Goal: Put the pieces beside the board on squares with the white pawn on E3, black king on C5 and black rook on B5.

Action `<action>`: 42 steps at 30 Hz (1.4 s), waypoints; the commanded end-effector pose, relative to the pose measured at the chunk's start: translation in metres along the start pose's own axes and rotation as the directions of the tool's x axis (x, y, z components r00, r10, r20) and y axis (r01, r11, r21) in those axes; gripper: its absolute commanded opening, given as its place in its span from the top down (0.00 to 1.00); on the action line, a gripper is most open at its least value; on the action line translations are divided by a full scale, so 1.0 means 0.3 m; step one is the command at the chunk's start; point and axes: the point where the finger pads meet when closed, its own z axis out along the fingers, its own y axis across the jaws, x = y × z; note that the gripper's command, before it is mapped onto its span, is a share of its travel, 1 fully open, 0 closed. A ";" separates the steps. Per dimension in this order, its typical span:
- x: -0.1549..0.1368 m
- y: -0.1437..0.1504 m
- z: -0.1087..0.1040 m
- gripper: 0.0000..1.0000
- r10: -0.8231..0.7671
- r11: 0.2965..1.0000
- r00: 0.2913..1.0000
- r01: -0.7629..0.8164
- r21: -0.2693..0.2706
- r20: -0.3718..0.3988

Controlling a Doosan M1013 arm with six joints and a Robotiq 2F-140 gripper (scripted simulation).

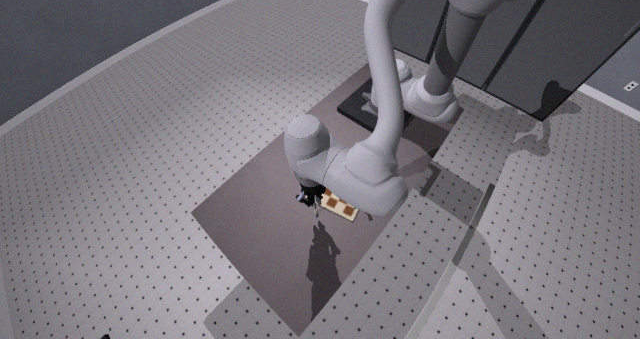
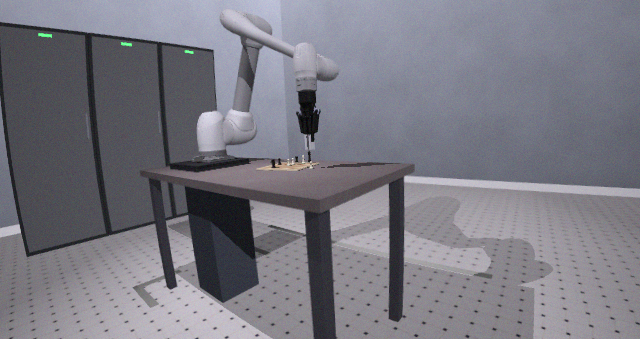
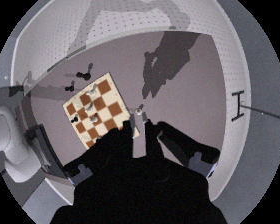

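The chessboard [image 1: 341, 207] [image 2: 286, 168] [image 3: 107, 115] lies on the brown table [image 1: 260, 229] [image 2: 300, 184], partly hidden by the arm in the top view. Several small black and white pieces stand on and around it, too small to name. In the wrist view, two dark pieces [image 3: 88, 70] [image 3: 70, 86] stand off the board past its far corner. My gripper [image 1: 316, 211] [image 2: 309, 146] [image 3: 138, 118] hangs above the table beside the board's edge with its fingers drawn together, and nothing shows between them. In the exterior view, a dark piece [image 2: 309, 155] stands below it.
The arm's black base plate [image 1: 357, 111] [image 2: 200, 165] sits at the table's back. Grey cabinets [image 2: 100, 129] stand behind the table. The arm's wrist [image 1: 360, 174] hangs over part of the board in the top view.
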 end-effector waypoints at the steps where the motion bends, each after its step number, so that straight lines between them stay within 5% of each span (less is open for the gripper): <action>1: 0.000 0.000 0.010 0.80 0.000 1.000 1.000 0.000 0.000 0.000; 42: -0.001 0.001 0.146 0.80 0.000 1.000 1.000 0.000 0.000 0.000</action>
